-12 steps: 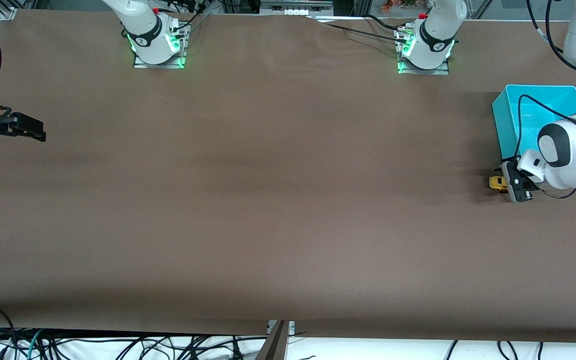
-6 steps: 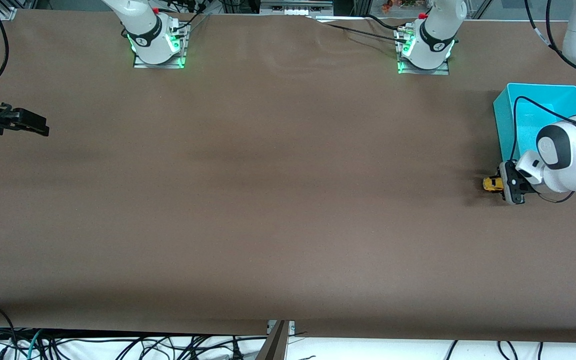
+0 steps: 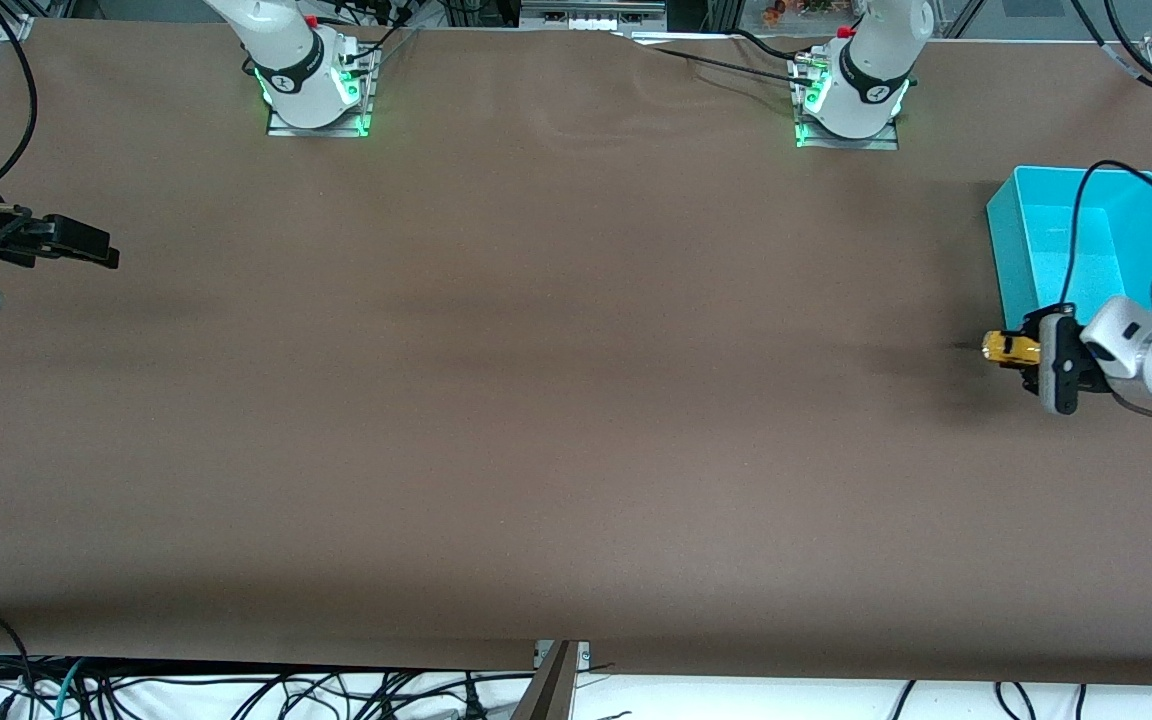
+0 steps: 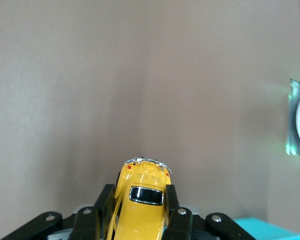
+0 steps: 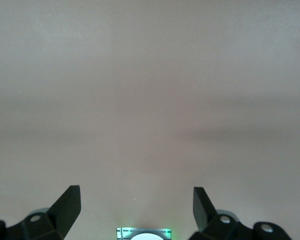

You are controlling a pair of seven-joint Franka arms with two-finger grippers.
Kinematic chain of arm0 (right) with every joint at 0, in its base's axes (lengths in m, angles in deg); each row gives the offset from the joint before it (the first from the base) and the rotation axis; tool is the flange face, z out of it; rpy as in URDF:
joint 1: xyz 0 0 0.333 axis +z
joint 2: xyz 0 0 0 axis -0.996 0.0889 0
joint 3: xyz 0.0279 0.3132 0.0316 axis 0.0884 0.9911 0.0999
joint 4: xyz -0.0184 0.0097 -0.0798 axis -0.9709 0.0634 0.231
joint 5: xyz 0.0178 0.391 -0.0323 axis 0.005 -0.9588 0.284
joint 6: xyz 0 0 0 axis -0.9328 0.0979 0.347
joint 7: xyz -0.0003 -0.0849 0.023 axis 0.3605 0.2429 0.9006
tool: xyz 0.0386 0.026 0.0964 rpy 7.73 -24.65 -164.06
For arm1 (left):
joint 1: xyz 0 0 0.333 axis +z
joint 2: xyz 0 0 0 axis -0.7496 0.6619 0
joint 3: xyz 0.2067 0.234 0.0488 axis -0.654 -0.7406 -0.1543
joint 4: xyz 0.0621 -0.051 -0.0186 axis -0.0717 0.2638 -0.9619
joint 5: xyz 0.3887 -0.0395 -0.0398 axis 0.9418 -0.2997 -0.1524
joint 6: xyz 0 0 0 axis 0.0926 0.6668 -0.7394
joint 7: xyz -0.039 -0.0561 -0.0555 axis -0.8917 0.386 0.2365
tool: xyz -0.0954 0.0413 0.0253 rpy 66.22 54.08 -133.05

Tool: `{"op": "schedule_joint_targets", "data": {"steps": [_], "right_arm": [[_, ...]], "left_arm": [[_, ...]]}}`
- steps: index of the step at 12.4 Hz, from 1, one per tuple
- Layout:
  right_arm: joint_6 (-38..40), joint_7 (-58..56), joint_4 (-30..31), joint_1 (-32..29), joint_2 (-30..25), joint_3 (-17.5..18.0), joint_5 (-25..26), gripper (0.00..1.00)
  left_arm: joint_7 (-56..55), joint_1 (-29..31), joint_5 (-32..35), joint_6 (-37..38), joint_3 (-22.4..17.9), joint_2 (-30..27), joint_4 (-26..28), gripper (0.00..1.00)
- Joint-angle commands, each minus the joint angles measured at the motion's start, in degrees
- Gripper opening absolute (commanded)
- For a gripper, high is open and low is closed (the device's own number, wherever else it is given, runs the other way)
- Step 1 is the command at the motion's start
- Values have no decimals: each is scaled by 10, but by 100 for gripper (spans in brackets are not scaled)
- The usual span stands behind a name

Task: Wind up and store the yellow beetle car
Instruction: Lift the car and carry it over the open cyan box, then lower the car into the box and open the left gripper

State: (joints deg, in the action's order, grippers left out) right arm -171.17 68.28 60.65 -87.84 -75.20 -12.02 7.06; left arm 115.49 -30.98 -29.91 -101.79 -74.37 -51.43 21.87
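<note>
The yellow beetle car [image 3: 1004, 348] is gripped between the fingers of my left gripper [image 3: 1024, 352], which is shut on its sides. The car is level, well above the brown table, by the camera-side corner of the teal bin [image 3: 1011, 262]. In the left wrist view the car [image 4: 142, 210] fills the space between the black fingers [image 4: 101, 205], rear window showing. My right gripper [image 3: 101, 250] is open and empty over the table's edge at the right arm's end; the right wrist view shows its gripper [image 5: 136, 197] with only bare table between the fingers.
The teal bin is open-topped and looks empty; a corner of it shows in the left wrist view [image 4: 262, 231]. The two arm bases [image 3: 316, 95] [image 3: 848, 105] glow green along the table edge farthest from the camera. A black cable [image 3: 1086, 215] hangs over the bin.
My left gripper, now shut on the car, has lifted it off the table and drawn it toward the bin. My right gripper has drifted slightly toward the table's middle.
</note>
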Motion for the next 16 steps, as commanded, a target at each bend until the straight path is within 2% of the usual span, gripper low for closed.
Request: {"op": "schedule_joint_targets", "data": {"steps": [1, 3, 5, 6, 7, 9, 12, 16], "right_arm": [[-2, -1, 10, -6, -12, 3, -6, 99], [-2, -1, 10, -5, -11, 3, -6, 99], [-3, -1, 9, -5, -8, 3, -6, 99], [-3, -1, 9, -5, -8, 3, -6, 99], [-3, -1, 9, -3, -8, 4, -6, 99], [-3, 0, 9, -3, -7, 4, -6, 99], [-6, 0, 8, -3, -8, 4, -5, 99], [-6, 0, 8, -3, -7, 3, -4, 99]], "left_arm": [[66, 50, 35, 39, -2, -24, 1, 0], [115, 95, 65, 83, -2, -40, 24, 0], [135, 141, 104, 48, -1, -123, 136, 0], [162, 164, 114, -5, 0, -182, 207, 0], [188, 185, 117, -54, -1, -217, 264, 0], [215, 229, 136, -128, 1, -221, 317, 0], [220, 253, 136, -230, 0, -219, 389, 0], [211, 263, 136, -266, 0, -193, 418, 0]]}}
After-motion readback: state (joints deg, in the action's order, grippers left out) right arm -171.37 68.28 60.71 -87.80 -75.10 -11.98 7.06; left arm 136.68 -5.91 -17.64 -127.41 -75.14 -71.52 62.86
